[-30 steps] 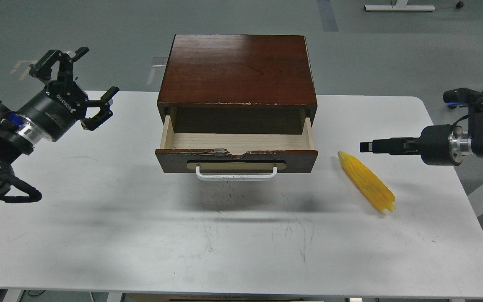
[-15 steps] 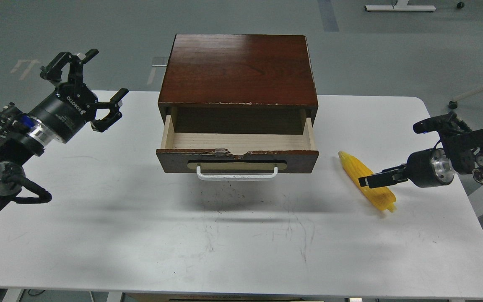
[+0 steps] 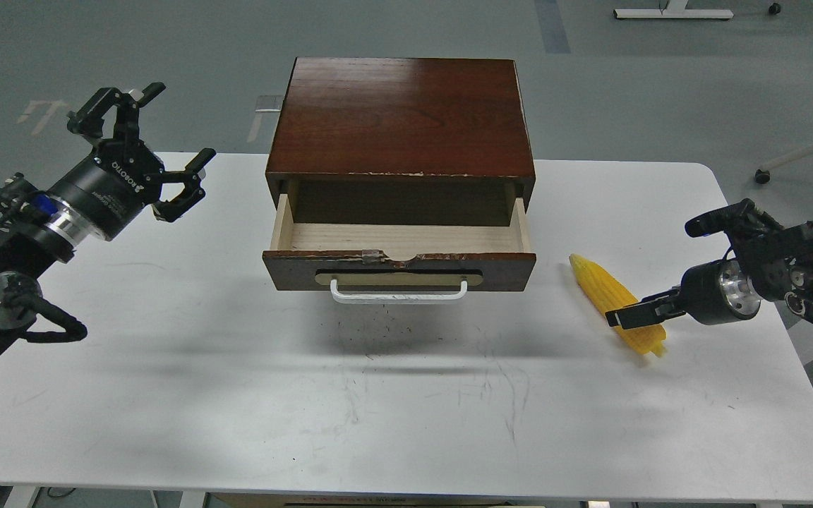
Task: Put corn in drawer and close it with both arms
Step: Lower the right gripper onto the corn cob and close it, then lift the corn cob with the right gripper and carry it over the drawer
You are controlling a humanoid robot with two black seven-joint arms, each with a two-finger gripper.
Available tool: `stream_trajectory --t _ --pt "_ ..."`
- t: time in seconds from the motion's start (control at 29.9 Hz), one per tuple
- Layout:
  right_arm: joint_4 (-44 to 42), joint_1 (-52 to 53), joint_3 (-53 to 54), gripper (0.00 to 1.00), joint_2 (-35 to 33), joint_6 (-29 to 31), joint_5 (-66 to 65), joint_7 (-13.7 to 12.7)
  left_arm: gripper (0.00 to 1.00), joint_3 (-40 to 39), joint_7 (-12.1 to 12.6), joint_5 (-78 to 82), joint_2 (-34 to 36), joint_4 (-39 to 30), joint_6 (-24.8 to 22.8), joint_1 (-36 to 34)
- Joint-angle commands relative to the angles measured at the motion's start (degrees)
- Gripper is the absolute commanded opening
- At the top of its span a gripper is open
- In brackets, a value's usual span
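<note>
My left tool [image 3: 144, 144] hangs over the far left part of the white desk [image 3: 237, 395], well apart from everything else, with its black prongs spread wide and nothing between them. My right tool [image 3: 622, 317] reaches in from the right and sits over the thick near end of the corn [image 3: 607, 293]; I see it edge-on and dark, so I cannot tell how far its fingers stand apart or whether they press the cob. The corn lies flat on the desk, right of the drawer [image 3: 399, 271], its pointed tip aimed far-left toward the drawer's right corner and its thick end nearer me. The drawer is pulled out from the reddish-brown box [image 3: 399, 120], showing a pale wooden floor with nothing on it. Its front has a chipped, notched top edge and a white bar handle [image 3: 398, 291] on a tan oval plate.
</note>
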Motion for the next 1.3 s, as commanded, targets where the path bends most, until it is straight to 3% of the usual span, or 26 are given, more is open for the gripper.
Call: stream_trajectory --t 0.0,0.07,0.1,0.13,0.3,0.6,0.77,1.27 --pt "0.0 0.1 -1.4 0.32 0.0 0.0 0.0 0.0 1.00 0.0 0.0 0.0 0.1 0.0 0.0 0.0" --pt "0.0 0.2 -1.4 0.10 0.0 0.0 0.0 0.0 1.00 0.0 0.0 0.0 0.1 0.0 0.0 0.0" --pt "0.0 0.3 -1.4 0.02 0.0 0.0 0.0 0.0 1.00 0.0 0.0 0.0 0.1 0.0 0.0 0.0" --pt "0.0 0.6 -1.4 0.00 -0.1 0.0 0.1 0.0 1.00 0.0 0.0 0.0 0.1 0.0 0.0 0.0" --pt "0.9 3.1 -0.8 0.00 -1.0 -0.1 0.4 0.0 1.00 -0.1 0.0 0.0 0.2 0.0 0.0 0.0" --pt "8.4 17.3 1.7 0.00 -8.3 0.0 4.5 0.0 1.00 -0.1 0.0 0.0 0.4 0.0 0.0 0.0" --pt "12.5 23.8 1.2 0.00 -8.0 0.1 4.3 0.0 1.00 -0.2 0.0 0.1 0.4 0.0 0.0 -0.1" --pt "17.2 42.5 -11.6 0.00 10.4 -0.1 -1.5 0.0 1.00 -0.7 0.1 0.1 0.6 0.0 0.0 -0.2"
